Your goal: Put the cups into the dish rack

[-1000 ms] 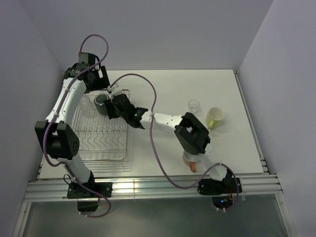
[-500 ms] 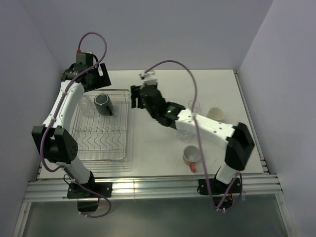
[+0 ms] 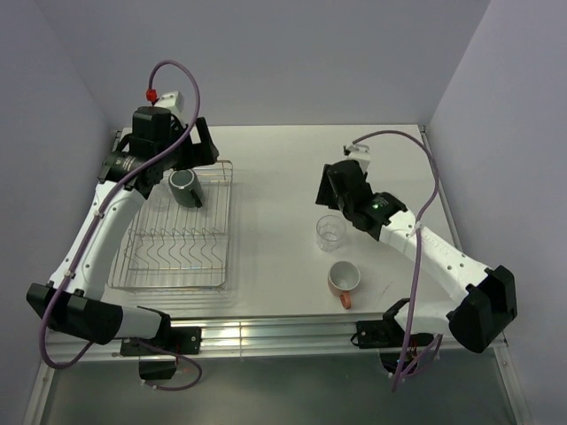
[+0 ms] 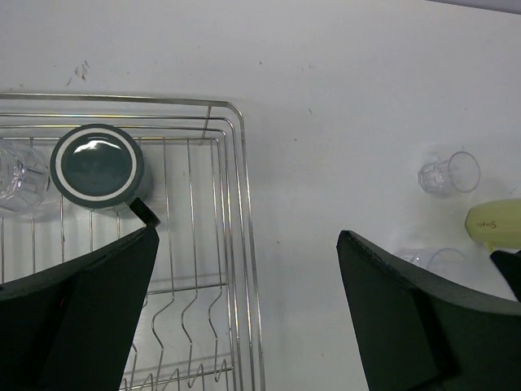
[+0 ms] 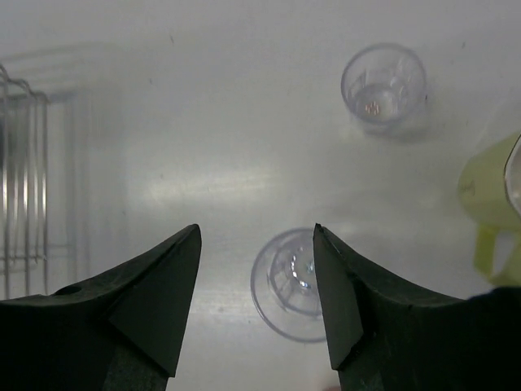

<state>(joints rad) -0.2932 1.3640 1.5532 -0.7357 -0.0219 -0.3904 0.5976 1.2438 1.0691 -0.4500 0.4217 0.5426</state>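
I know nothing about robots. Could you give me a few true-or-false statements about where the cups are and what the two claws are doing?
1. The black mug is in the rack. True.
2. The orange mug is in the rack. False: it stands on the table, right of the rack.
3. The right gripper grips a glass. False: it is open and empty; the glass stands free on the table.
4. The left gripper is open. True.
5. A second glass sits in the rack beside the black mug. True.
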